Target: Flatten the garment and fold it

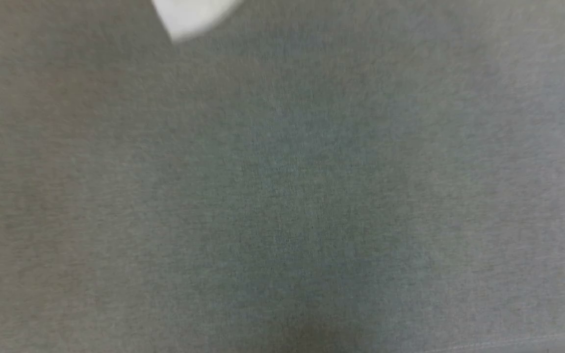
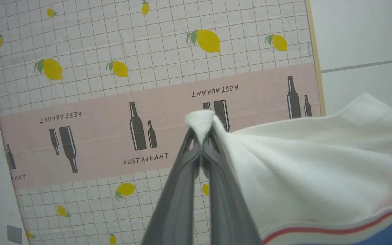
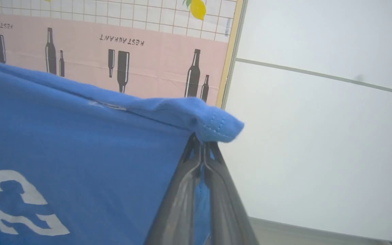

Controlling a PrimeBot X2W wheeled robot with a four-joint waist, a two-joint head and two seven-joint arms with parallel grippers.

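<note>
Here both jaws pinch the garment (image 2: 318,177) (left on white cloth, right on a blue corner)

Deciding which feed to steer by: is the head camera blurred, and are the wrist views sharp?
Head view: soft, a grey grainy field with a blurred white patch at the top; what it is, I cannot tell. Left wrist view: sharp, evenly lit, left gripper pinching the garment by its white sleeve. Right wrist view: clear, no glare, right gripper clamped on a blue corner.
</note>
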